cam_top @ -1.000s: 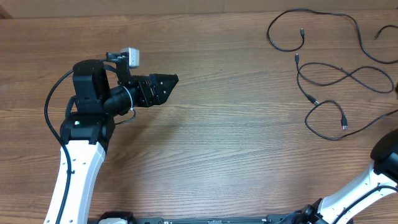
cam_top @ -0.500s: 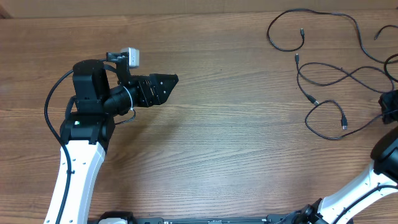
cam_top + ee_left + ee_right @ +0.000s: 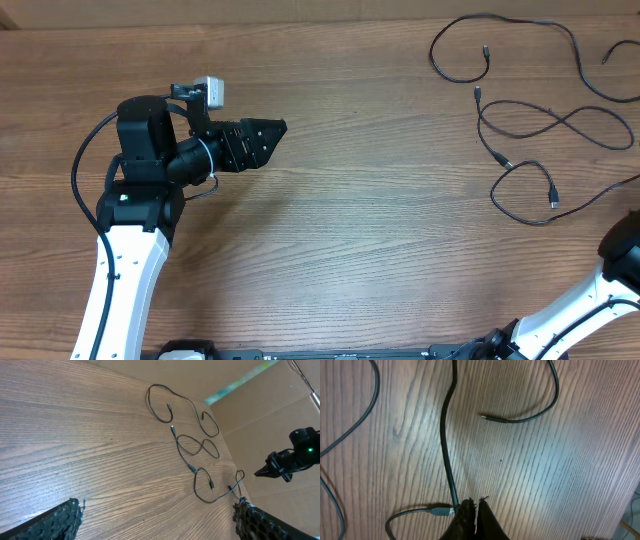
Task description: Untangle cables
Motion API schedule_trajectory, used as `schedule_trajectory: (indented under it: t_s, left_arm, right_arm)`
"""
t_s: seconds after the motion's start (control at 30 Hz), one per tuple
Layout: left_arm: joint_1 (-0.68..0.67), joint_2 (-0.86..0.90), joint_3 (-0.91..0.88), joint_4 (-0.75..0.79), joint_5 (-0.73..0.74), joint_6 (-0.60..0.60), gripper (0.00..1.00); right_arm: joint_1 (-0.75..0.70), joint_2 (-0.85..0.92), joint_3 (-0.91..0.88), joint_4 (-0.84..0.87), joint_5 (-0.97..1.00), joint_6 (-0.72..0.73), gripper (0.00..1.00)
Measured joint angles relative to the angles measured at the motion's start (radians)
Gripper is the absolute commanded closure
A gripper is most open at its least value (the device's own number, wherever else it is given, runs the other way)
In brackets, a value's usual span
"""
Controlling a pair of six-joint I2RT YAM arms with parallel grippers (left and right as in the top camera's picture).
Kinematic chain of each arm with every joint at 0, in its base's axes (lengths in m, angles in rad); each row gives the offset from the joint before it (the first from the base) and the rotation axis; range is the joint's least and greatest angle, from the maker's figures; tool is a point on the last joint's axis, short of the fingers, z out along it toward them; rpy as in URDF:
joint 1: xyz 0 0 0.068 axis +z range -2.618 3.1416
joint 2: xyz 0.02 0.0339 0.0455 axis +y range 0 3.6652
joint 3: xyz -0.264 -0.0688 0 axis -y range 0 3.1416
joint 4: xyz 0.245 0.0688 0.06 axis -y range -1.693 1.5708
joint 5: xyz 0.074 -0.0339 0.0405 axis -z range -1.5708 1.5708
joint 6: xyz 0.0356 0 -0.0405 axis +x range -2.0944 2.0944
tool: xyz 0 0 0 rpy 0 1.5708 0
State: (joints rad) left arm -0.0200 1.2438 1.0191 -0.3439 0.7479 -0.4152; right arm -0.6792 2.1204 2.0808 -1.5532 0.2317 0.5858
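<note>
Hovering over the tabletop's left side, left gripper [image 3: 262,135] is gaping wide; right gripper [image 3: 472,507] is sitting pinched shut beside the cables [image 3: 444,445].

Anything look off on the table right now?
Nothing damaged or spilled. The cables lie in loose crossing loops at the far right; the right gripper is shut beside one strand, grip unclear. The left gripper sits open, well away.
</note>
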Motion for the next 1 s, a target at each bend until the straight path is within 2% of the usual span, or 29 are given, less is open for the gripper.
schedule_trajectory:
  t_s: [0.57,0.83,1.0]
  left_arm:
    - [0.0,0.0,0.0,0.0,0.0,0.0,0.01]
    - [0.0,0.0,0.0,0.0,0.0,0.0,0.01]
    - [0.0,0.0,0.0,0.0,-0.005,0.0,0.01]
  right_arm:
    - [0.0,0.0,-0.235,0.202,-0.069,-0.019,0.96]
    - [0.0,0.0,-0.227,0.142,-0.076,-0.034,0.96]
    - [-0.002,0.0,-0.112,0.061,-0.078,-0.037,0.96]
